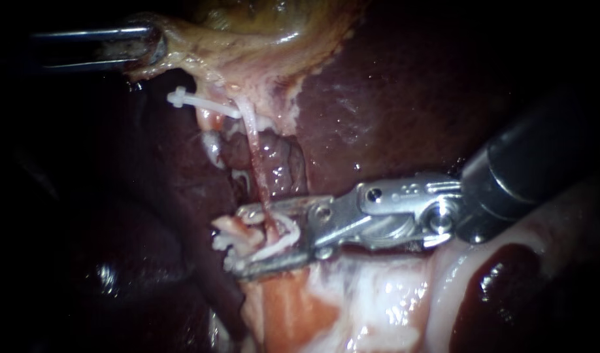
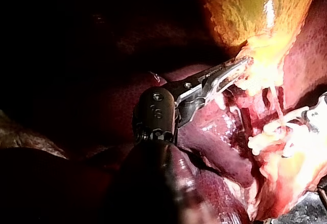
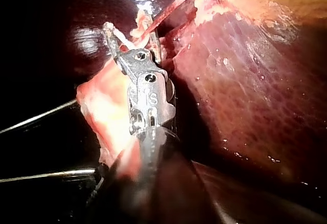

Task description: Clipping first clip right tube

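Note:
A thin pink tube (image 1: 254, 150) runs down from the gallbladder (image 1: 261, 26) across the dark liver (image 1: 391, 98). One white clip (image 1: 202, 103) sits closed across the stump of another tube just to its left. My right instrument (image 1: 236, 239) comes in from the right. Its jaws stand apart around the tube's lower end and hold a second white clip (image 1: 277, 245) between them. In the right wrist view the same jaws (image 3: 127, 29) straddle the tube (image 3: 163, 12). My left instrument (image 1: 150, 49) at the upper left is shut on the gallbladder's yellowish edge, as the left wrist view also shows (image 2: 232, 73).
Pale, pink-white tissue (image 1: 365, 294) lies under and below the right instrument. A dark red lobe (image 1: 502, 281) sits at the lower right. Two thin metal wires (image 3: 41, 116) cross beside the right instrument's shaft in the right wrist view.

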You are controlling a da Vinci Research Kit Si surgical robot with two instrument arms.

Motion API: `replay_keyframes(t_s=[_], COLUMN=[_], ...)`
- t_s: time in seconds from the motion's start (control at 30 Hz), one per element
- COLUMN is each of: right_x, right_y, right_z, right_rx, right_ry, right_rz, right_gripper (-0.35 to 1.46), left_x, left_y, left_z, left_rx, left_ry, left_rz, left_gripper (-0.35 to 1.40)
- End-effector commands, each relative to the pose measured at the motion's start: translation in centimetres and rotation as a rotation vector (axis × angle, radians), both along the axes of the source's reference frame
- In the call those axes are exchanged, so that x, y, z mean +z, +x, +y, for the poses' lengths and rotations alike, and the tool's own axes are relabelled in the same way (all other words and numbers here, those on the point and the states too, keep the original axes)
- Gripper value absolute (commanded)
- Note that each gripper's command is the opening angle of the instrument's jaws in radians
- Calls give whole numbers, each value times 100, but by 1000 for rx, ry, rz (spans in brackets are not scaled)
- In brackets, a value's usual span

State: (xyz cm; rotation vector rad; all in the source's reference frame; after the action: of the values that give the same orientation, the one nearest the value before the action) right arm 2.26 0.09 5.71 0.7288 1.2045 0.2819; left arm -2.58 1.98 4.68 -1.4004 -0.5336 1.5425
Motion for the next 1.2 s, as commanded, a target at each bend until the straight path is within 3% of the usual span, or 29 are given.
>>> replay_keyframes(t_s=[0.03, 0.23, 0.4, 0.5, 0.63, 0.8, 0.9, 1.0, 1.2], right_x=[-4, -28, -38, -36, -31, -31, -32, -32, -28], right_y=[0, 5, 7, 6, 1, -7, -9, -11, -13], right_z=[-1, -12, -16, -15, -9, -5, -6, -6, -4], right_rx=[-4, -30, -61, -79, -58, -57, -58, -78, -79], right_ry=[11, 69, 87, 109, 114, 138, 149, 170, 213], right_rz=[14, 94, 120, 119, 108, 99, 95, 95, 75], right_gripper=[50, 50, 49, 45, 37, 19, 5, -33, -35], left_x=[0, 0, 1, 2, 2, 2, 2, 2, 3], left_y=[0, 0, 0, 0, -1, -1, -1, -1, -1], left_z=[0, 0, 0, 0, -1, -1, -1, -1, -1], left_rx=[0, 0, 0, 0, 0, -1, -1, -1, -1], left_ry=[0, 0, 0, -1, -1, -1, -1, -1, -1], left_rz=[0, 0, 0, 0, 1, 1, 1, 1, 1], left_gripper=[-35, -35, -35, -35, -35, -35, -35, -35, -35])
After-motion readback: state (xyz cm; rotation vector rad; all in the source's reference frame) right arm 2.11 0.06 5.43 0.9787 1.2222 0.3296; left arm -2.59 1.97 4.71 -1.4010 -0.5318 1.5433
